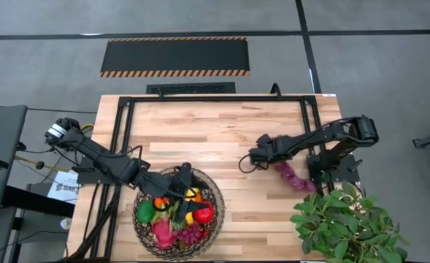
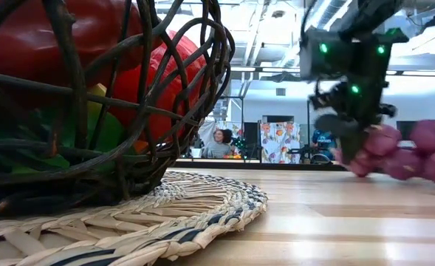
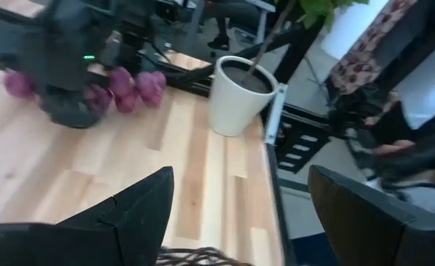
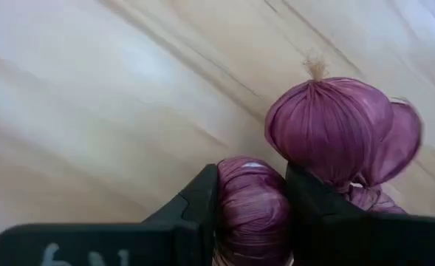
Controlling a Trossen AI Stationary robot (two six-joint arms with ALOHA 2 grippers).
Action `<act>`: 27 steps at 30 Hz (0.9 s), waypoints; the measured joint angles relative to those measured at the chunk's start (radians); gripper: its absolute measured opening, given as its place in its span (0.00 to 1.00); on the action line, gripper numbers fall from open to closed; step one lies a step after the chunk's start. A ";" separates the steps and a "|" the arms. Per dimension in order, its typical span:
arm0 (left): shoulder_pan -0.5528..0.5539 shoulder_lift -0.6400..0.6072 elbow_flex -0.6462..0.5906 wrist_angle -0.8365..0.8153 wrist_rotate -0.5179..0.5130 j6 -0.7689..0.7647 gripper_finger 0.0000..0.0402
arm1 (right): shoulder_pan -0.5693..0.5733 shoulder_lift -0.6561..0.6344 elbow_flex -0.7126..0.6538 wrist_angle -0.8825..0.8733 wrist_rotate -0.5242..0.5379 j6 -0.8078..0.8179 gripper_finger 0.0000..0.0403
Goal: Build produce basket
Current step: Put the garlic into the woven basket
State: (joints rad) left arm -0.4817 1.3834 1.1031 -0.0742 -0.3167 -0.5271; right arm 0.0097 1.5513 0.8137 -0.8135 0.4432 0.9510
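The dark woven wire basket (image 1: 216, 191) stands near the table's front edge on a woven mat (image 2: 165, 214). It holds produce: a red piece (image 1: 203, 213), a green one (image 1: 146, 212), and orange and pink ones. My left gripper (image 1: 186, 177) hangs open over the basket's far rim, with nothing between its fingers (image 3: 139, 203). A string of purple bulbs (image 1: 293, 177) lies on the wood to the right, by the potted plant. My right gripper (image 4: 252, 181) is shut on the string partway along. My right gripper pinches one purple bulb (image 4: 250, 210), one partway along the string, between its two fingers (image 4: 202, 196). The fingers slant steeply down from above. The other bulbs (image 4: 328, 125) trail off to both sides of the gripper and lie on the table.
A leafy green plant (image 1: 346, 219) in a white pot (image 3: 239, 96) stands at the table's front right corner, close to the bulbs. A black frame (image 1: 215, 98) runs along the table's far and side edges. Bare wood (image 1: 200, 131) lies between the basket and the far edge.
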 joint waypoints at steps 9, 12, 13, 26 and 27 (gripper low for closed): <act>0.026 -0.132 0.000 -0.140 -0.127 0.052 0.74 | 0.097 -0.119 0.164 0.166 0.051 -0.199 0.32; 0.025 -0.193 0.000 -0.214 -0.202 0.077 0.74 | 0.122 -0.178 0.217 0.176 0.087 -0.263 0.31; 0.025 -0.210 0.000 -0.239 -0.224 0.086 0.74 | 0.131 -0.199 0.232 0.175 0.099 -0.280 0.31; 0.049 -0.210 -0.026 -0.181 -0.226 0.161 0.74 | 0.330 -0.402 0.288 0.623 0.105 -0.704 0.33; 0.055 -0.200 -0.037 -0.131 -0.202 0.184 0.75 | 0.350 -0.407 0.288 0.667 0.102 -0.743 0.33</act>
State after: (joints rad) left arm -0.4268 1.1837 1.0658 -0.2050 -0.5186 -0.3432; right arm 0.3594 1.1447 1.1015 -0.1469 0.5456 0.2076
